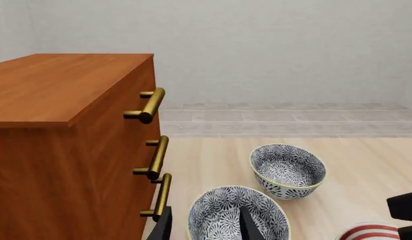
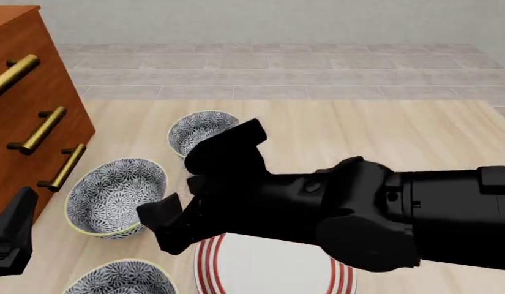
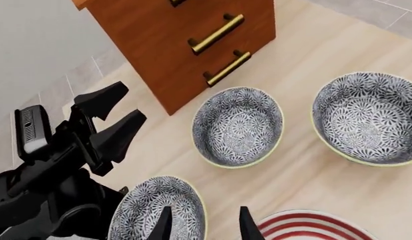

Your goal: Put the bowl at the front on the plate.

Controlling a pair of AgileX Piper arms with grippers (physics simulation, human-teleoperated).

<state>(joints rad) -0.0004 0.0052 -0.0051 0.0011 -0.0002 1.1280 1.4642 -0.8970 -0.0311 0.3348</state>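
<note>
The front bowl (image 2: 122,278) (image 3: 149,210), black-and-white floral with a pale rim, stands on the table just left of the red-ringed white plate (image 2: 269,269) (image 3: 312,227). My right gripper (image 3: 202,227) (image 2: 164,229) is open above the bowl's plate-side rim, with one finger over the inside and one outside it. I cannot tell whether they touch. My left gripper (image 1: 206,227) (image 3: 131,100) (image 2: 15,233) is open and empty, left of the bowls near the dresser. The front bowl is out of the left wrist view.
Two alike bowls stand farther back: the middle one (image 2: 117,196) (image 1: 239,212) (image 3: 239,127) and the far one (image 2: 205,131) (image 1: 287,170) (image 3: 369,117). A wooden dresser (image 2: 32,92) (image 1: 59,150) with brass handles borders the table's left side.
</note>
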